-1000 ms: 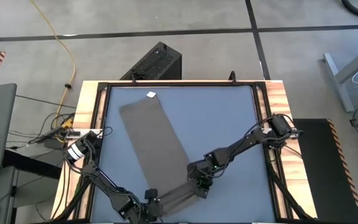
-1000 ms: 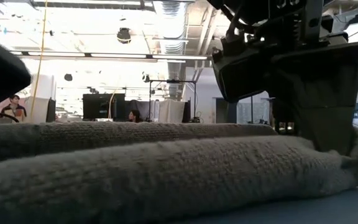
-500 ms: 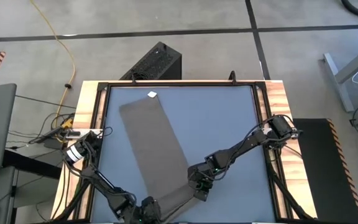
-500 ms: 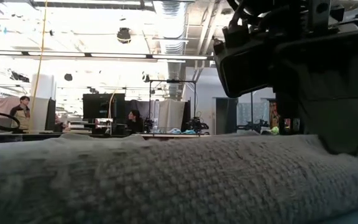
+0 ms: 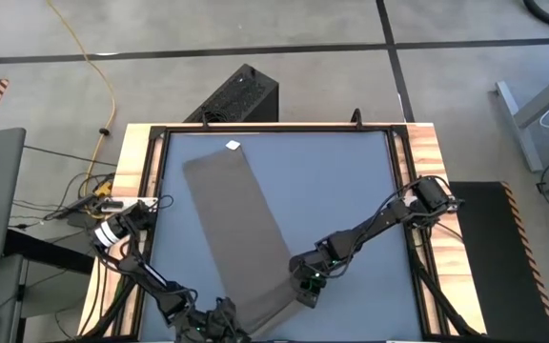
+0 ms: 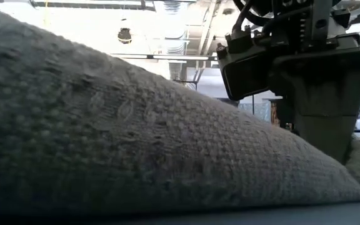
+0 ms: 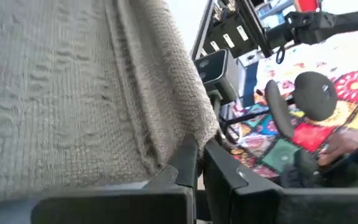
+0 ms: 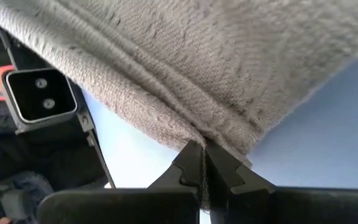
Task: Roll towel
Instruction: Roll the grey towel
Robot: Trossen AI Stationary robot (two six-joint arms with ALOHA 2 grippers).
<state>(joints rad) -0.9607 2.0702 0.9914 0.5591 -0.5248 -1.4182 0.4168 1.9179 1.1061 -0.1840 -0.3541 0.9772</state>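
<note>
You've lifted the towel (image 5: 241, 238) end higher; left gripper (image 7: 199, 163) and right gripper (image 8: 202, 163) both pinch its corners, roll starting.

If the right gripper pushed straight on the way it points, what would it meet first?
The soft taupe cloth towel itself: the right gripper is shut on its hem, with cloth directly ahead. Beyond that, depth is unclear.

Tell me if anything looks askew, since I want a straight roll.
Yes: the towel lies diagonally across the table, not square to its edges. Its white tag sits at the far end. Both grippers, left and right, pinch the near end's corners.
</note>
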